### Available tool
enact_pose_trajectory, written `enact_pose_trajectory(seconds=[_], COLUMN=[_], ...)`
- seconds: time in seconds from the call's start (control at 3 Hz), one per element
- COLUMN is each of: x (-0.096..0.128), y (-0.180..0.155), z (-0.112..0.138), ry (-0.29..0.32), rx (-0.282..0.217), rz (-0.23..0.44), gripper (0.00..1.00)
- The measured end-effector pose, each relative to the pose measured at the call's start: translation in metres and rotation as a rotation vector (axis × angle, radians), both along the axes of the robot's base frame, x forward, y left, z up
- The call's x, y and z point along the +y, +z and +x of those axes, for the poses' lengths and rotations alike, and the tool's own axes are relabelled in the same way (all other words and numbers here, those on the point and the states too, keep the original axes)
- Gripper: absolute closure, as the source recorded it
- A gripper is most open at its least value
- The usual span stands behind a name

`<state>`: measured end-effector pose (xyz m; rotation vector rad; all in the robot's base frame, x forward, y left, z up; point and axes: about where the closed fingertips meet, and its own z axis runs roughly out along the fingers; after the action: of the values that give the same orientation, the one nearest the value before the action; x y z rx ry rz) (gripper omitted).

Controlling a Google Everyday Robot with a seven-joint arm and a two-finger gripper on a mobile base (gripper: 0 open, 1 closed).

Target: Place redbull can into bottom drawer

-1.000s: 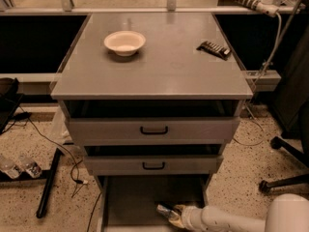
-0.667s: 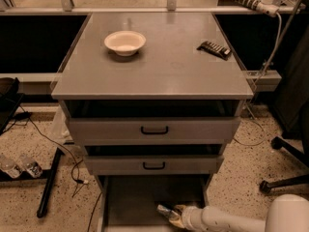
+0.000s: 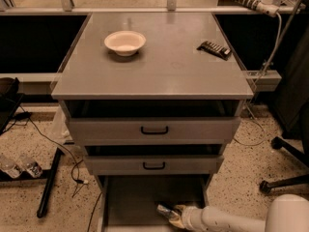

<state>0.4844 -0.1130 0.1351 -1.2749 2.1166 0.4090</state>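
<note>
The bottom drawer (image 3: 130, 197) is pulled out below the two upper drawers, its flat grey floor showing. My gripper (image 3: 170, 213) reaches in from the lower right on a white arm and sits low over the drawer floor at its right front. It is opening around the redbull can (image 3: 164, 210), a slim shiny can that pokes out to the left of the fingers, lying nearly flat just above or on the floor.
A white bowl (image 3: 125, 42) and a dark ribbed bar (image 3: 214, 49) lie on the cabinet top (image 3: 159, 76). The middle drawer (image 3: 153, 165) overhangs the bottom one. A chair base (image 3: 285, 178) stands at right; cables and bottles (image 3: 19, 166) lie on the floor at left.
</note>
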Motion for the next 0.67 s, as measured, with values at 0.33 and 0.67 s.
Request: enact_pose_trajectory(seconds=[0.33, 0.67], x=[0.0, 0.0001], y=[0.0, 0.0], z=[0.0, 0.0], ry=[0.0, 0.0], rx=[0.0, 0.0], rz=[0.0, 0.0], gripper=[0.13, 0.0])
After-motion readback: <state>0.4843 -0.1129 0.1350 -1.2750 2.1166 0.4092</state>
